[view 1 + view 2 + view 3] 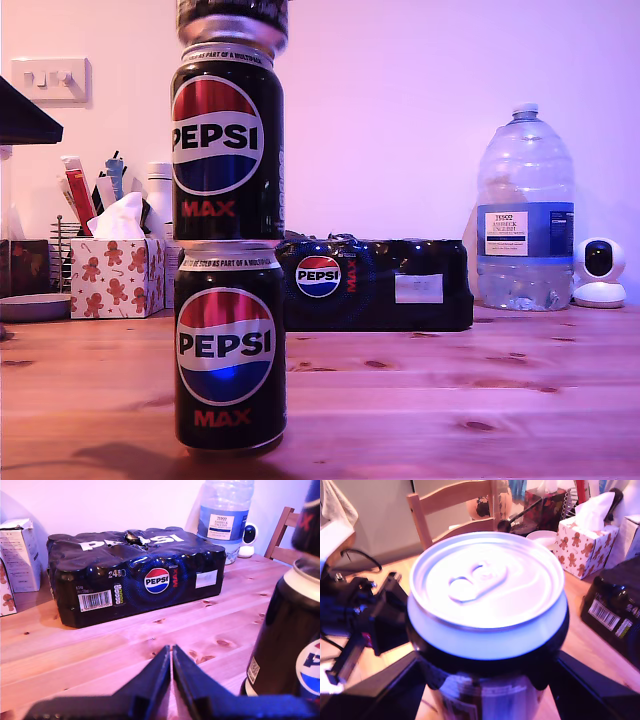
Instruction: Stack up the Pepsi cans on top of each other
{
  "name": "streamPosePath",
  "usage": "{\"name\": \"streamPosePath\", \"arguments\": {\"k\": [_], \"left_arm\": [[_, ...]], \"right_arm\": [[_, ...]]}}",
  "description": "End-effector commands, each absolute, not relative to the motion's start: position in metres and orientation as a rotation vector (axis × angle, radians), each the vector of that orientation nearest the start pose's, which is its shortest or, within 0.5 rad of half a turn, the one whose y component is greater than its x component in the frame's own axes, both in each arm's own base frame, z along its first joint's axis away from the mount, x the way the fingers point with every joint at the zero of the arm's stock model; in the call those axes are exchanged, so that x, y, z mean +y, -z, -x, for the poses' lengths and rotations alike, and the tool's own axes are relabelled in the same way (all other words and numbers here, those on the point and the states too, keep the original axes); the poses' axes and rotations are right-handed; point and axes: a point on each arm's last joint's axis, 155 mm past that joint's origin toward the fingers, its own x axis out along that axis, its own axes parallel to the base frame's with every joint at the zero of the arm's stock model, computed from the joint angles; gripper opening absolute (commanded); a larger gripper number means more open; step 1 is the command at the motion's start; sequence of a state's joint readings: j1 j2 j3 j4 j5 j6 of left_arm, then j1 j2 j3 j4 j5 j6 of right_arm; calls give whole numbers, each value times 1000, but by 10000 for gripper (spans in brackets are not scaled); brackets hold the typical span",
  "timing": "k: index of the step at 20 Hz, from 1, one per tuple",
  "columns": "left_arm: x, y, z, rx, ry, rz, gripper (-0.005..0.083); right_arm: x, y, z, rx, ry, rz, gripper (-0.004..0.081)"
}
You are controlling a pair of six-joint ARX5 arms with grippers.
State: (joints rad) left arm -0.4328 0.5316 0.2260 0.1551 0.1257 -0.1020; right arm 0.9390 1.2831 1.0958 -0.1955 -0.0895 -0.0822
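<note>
A pale wall with a light switch [49, 79] backs a wooden table [450, 390] that carries, along its far edge, a gingerbread-print tissue box [115, 275], a shrink-wrapped multipack [375, 285], a big water bottle [525, 215] and a small white camera [600, 272]; near the front edge, toward the exterior view's left, the Pepsi cans stand in a column, the bottom can [230, 355] on the wood, the middle can [228, 145] squarely on its rim, and the top can [232, 20] only partly in frame above; my second gripper [487, 677] sits around the top can with a finger on either side of its body, though whether the pads are pressing or have let go I cannot tell, since the contact is hidden under the can's shoulder; my first gripper [171, 672] is pressed together and empty, low over the table just beside the column; I judge the stack to be essentially built and the step in hand to be the release; to do it well I would spread the fingers evenly and slowly so neither side drags the can, then lift straight up and clear before moving sideways, and keep my first gripper from brushing the bottom can as it withdraws; any sideways nudge could topple the tall, narrow column.
</note>
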Motion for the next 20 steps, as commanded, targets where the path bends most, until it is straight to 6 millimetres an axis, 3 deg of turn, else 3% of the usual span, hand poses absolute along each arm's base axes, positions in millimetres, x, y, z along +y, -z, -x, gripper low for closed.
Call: {"name": "streamPosePath", "arguments": {"k": [1, 8, 20], "left_arm": [[-142, -175, -254, 188, 547, 69, -16], [-142, -175, -254, 185, 549, 50, -16], [-142, -172, -254, 196, 549, 48, -16]], "right_arm": [[367, -295, -240, 254, -1043, 238, 368], [362, -287, -251, 271, -977, 262, 368], [359, -275, -247, 333, -979, 258, 368]]}}
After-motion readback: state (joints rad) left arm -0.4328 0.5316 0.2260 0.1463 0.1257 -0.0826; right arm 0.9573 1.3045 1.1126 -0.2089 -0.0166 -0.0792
